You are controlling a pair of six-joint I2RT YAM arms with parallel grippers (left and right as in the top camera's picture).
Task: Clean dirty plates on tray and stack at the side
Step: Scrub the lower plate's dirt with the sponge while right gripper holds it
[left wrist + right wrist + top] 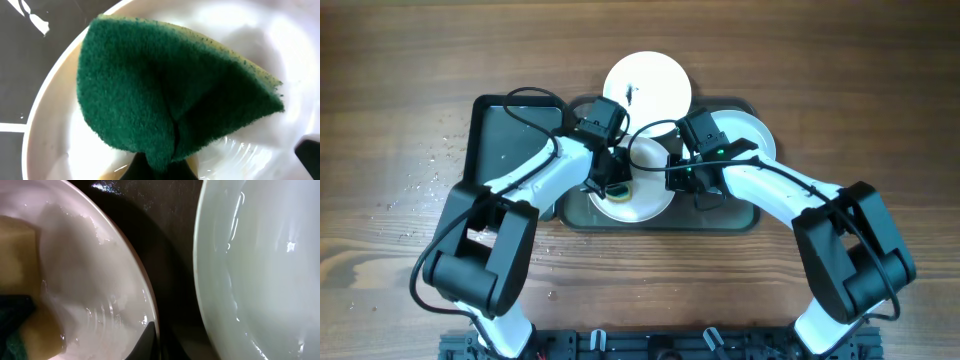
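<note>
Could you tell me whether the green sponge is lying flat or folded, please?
Folded: in the left wrist view the sponge bends along a central crease, pinched at the bottom by the left gripper, over the plate.

Left claw beside right claw

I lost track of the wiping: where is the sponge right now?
The sponge rests on the middle plate on the tray, pinched in the left fingers. In the overhead view it is near the centre.
</note>
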